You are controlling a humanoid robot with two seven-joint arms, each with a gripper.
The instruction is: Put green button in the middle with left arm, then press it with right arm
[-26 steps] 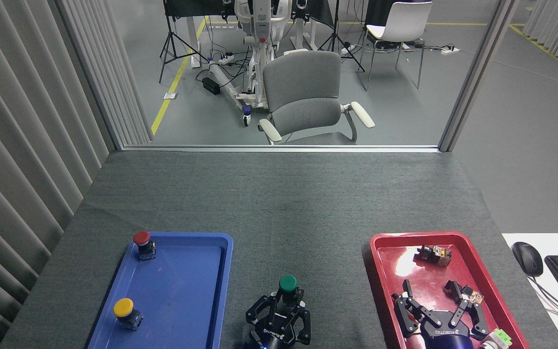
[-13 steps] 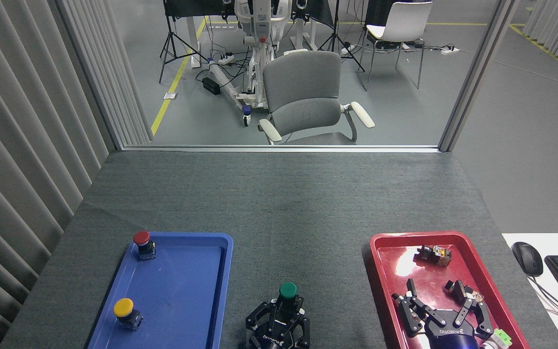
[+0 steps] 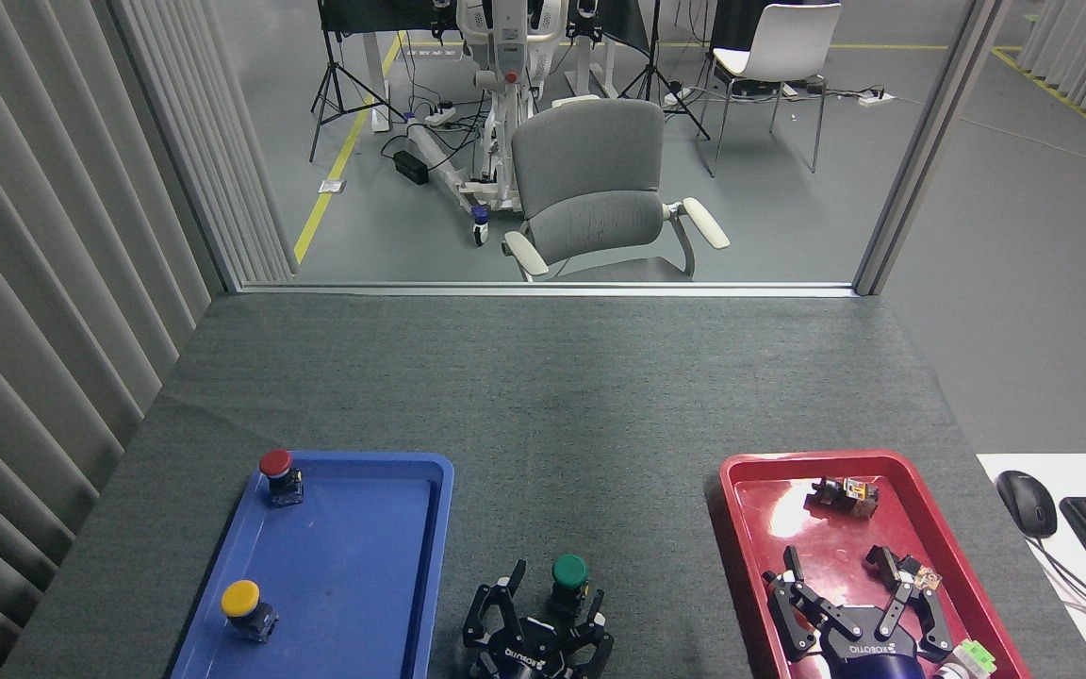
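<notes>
**A:** Where's your green button (image 3: 568, 577) right now?

**B:** On the grey mat (image 3: 543, 396), between the blue tray (image 3: 416, 566) and the red tray (image 3: 741, 556), close to the near edge. It stands upright, cap up, on its black base.

**A:** And your left gripper (image 3: 543, 618)?

**B:** Just in front of the button, at the bottom edge of the view. Its fingers are spread wide. One fingertip (image 3: 517, 572) rises left of the button, another (image 3: 597, 604) sits just right of its base. The button stands in the far part of that spread. You can see mat between the left finger and the button; on the right side I cannot tell whether the finger touches the base.

**A:** So you're not gripping it?

**B:** No, the fingers are splayed around it rather than closed on it.

**A:** Your right gripper (image 3: 849, 589)?

**B:** Over the red tray, well apart from the button. Fingers are also spread wide, holding nothing. Small parts lie in the tray near it: one (image 3: 843, 495) toward the far end, another (image 3: 911, 569) by the right-hand finger, and a pale green piece (image 3: 974, 655) at the near corner.

**A:** What's in the blue tray?

**B:** A red button (image 3: 277, 474) in the far left corner and a yellow one (image 3: 246, 608) nearer you, both upright.
</notes>
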